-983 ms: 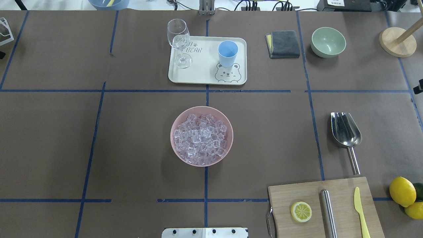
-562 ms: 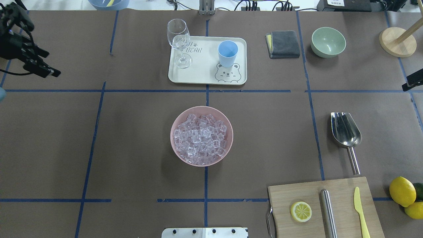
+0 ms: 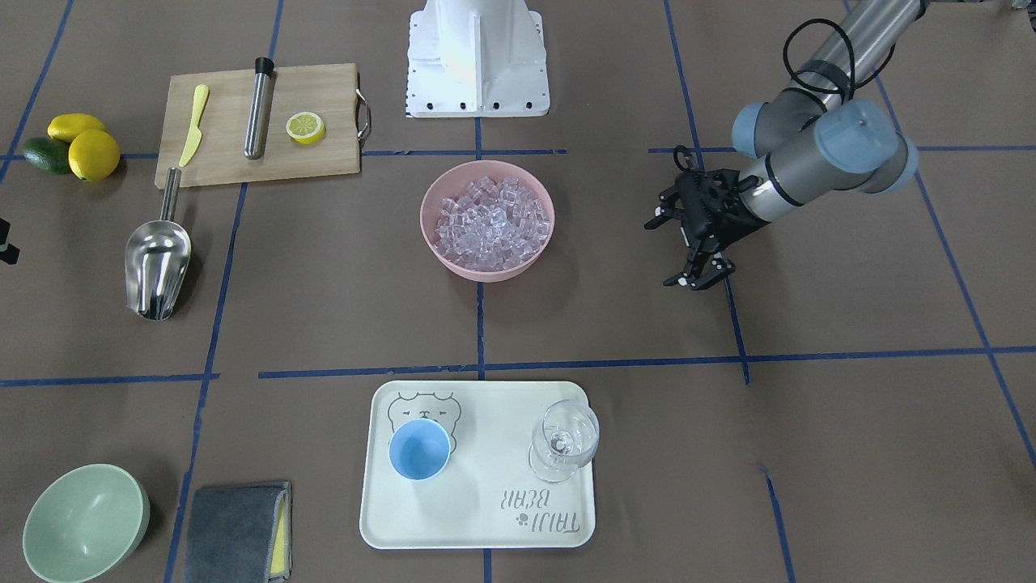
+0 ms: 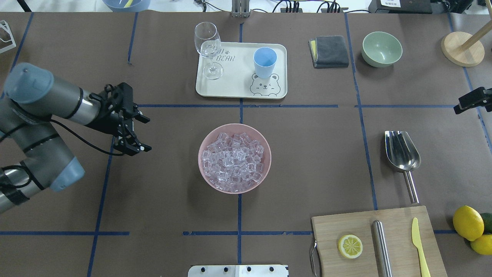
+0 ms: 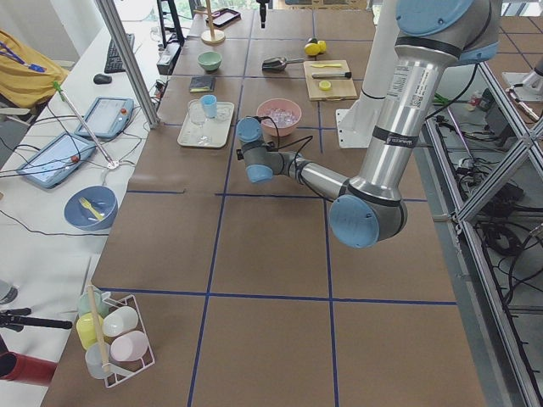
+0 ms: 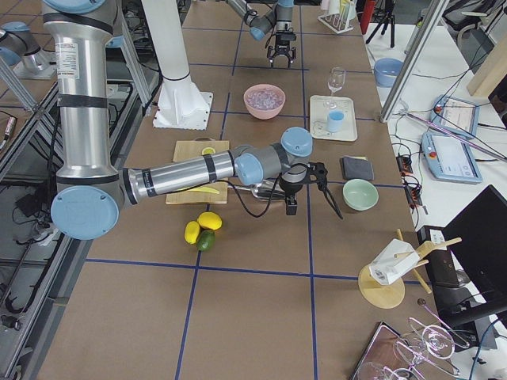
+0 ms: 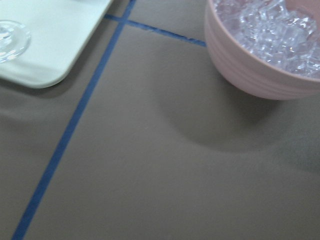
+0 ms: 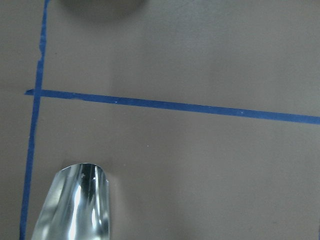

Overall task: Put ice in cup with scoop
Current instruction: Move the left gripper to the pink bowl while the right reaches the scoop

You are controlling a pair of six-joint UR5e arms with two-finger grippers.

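Observation:
The ice (image 4: pixel 233 159) is a pile of clear cubes in a pink bowl (image 4: pixel 268 154) at the table's middle. It also shows in the front view (image 3: pixel 488 219) and the left wrist view (image 7: pixel 270 25). The light-blue cup (image 4: pixel 265 61) stands upright on a cream tray (image 4: pixel 238 86). The silver scoop (image 4: pixel 402 156) lies flat on the right, apart from both grippers; its trough shows in the right wrist view (image 8: pixel 75 205). My left gripper (image 4: pixel 140 132) is open and empty, left of the bowl. My right gripper (image 4: pixel 471 100) only pokes in at the right edge; it is open and empty.
A wine glass (image 4: pixel 207 42) stands on the tray left of the cup. A grey cloth (image 4: pixel 329 51) and a green bowl (image 4: pixel 381 48) are at the back right. A cutting board (image 4: pixel 334 227) holds a lemon half, a steel cylinder and a knife; lemons (image 4: pixel 467 222) lie beside it.
My left arm has swung in from the far left edge to just left of the pink bowl. My right gripper has come a little further in at the right edge.

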